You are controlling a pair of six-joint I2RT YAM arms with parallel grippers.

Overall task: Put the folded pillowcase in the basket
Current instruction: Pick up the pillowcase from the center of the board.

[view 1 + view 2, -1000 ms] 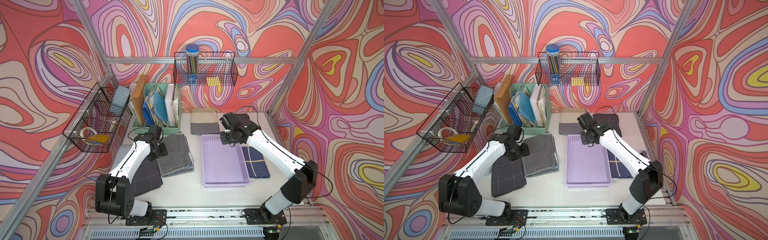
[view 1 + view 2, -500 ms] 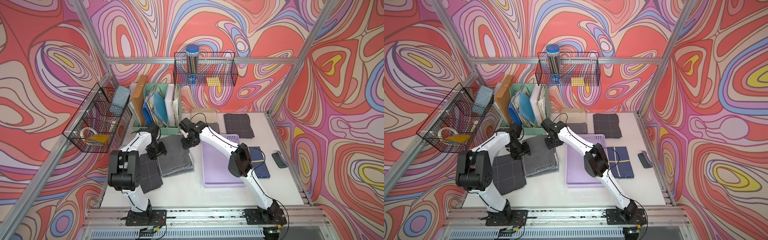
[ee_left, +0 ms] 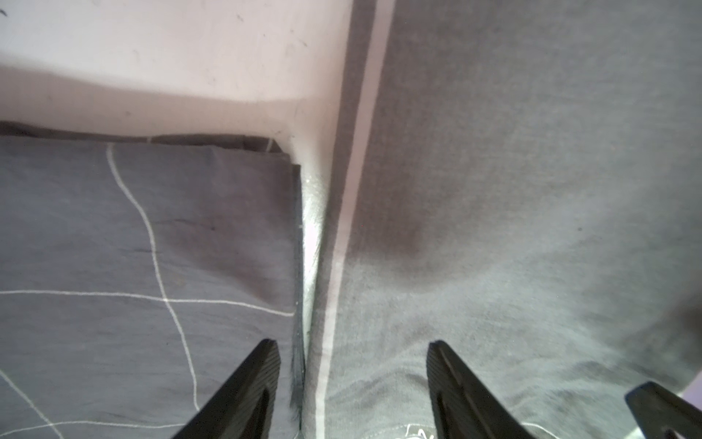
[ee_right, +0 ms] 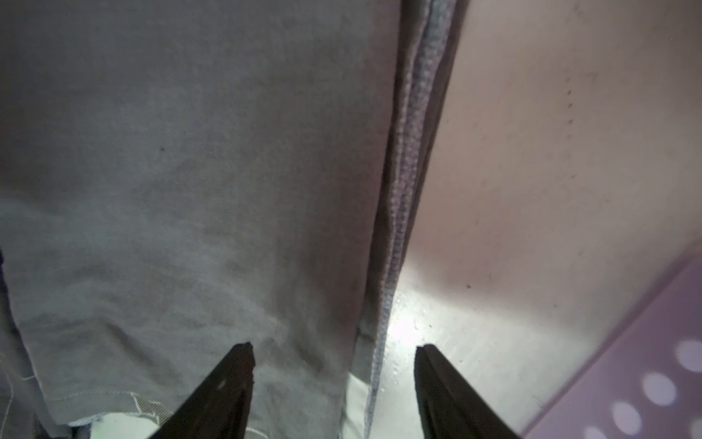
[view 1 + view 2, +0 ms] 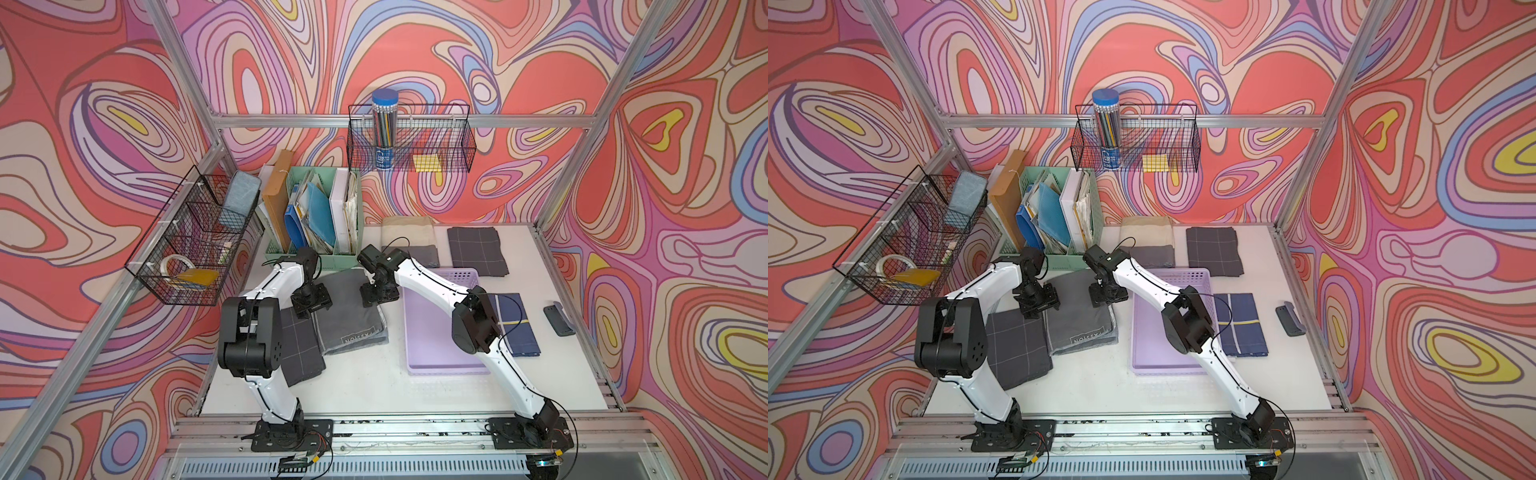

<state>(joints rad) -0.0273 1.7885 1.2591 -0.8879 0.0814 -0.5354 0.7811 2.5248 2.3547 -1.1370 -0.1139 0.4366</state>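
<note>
1. Left gripper [image 3: 351, 344]: your jaws stand apart and grip nothing. They straddle one edge of the pillowcase [image 3: 532, 190], with one finger over it and the other over the checked cloth [image 3: 114, 247].
2. Right gripper [image 4: 334, 346]: your jaws are likewise spread and hold nothing. They straddle the opposite edge, with one finger over the pillowcase and the other over bare table [image 4: 532, 152].
3. Contact: you cannot tell whether any fingertip touches the fabric.
4. Pillowcase [image 5: 353, 320] — grey and folded, lying flat on the table. In both top views it sits between your two grippers, outside the basket and just beside it on the left arm's side.
5. Basket [image 5: 449, 369] — lavender and shallow. Your right arm crosses above it to reach the pillowcase.
6. Checked cloth [image 5: 299, 349]: dark, lying just beside the pillowcase with a thin strip of table between them.
7. Navy cloth [image 5: 515, 328]: lies on the far side of the basket from the pillowcase.
8. Organiser [image 5: 316, 216]: green, standing at the back behind the pillowcase.
</note>
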